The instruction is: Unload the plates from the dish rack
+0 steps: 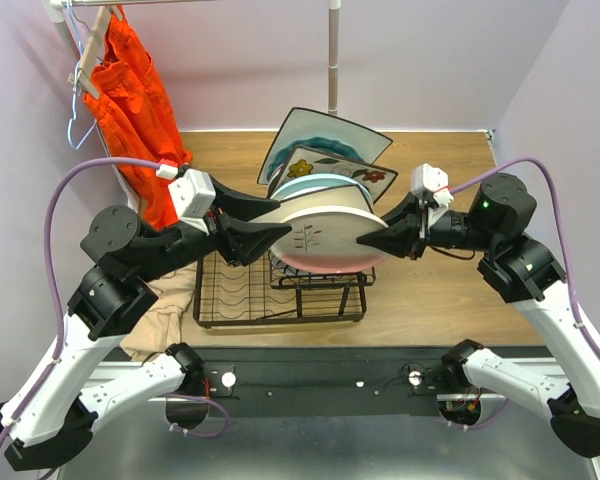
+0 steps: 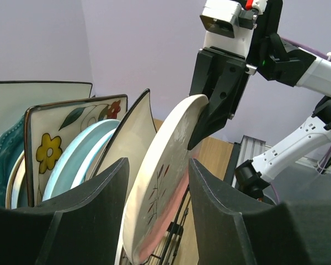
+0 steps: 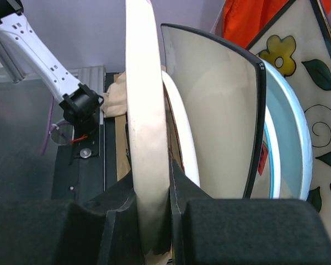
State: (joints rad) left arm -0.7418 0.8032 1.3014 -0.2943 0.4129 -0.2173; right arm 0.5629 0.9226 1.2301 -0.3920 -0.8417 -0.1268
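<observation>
The left gripper [image 2: 157, 165] is straddling the left side of a tilted cream plate [image 2: 165, 193] with a twig print and a pink edge, its black fingers spread to either side. The right gripper [image 2: 197, 130] is pinching that plate's right rim. Behind it, a dark-rimmed square plate [image 2: 133, 138], a pale blue round plate [image 2: 80, 152] and a flower-print square plate [image 2: 55, 138] are standing on edge in the dish rack [image 2: 174, 229].

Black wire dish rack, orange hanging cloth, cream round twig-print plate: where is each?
Black wire dish rack [image 1: 230, 295], top view, bare wire floor at left.
Orange hanging cloth [image 1: 130, 90], top view, mid fabric.
Cream round twig-print plate [image 2: 160, 187], left wrist view, its printed face.
</observation>
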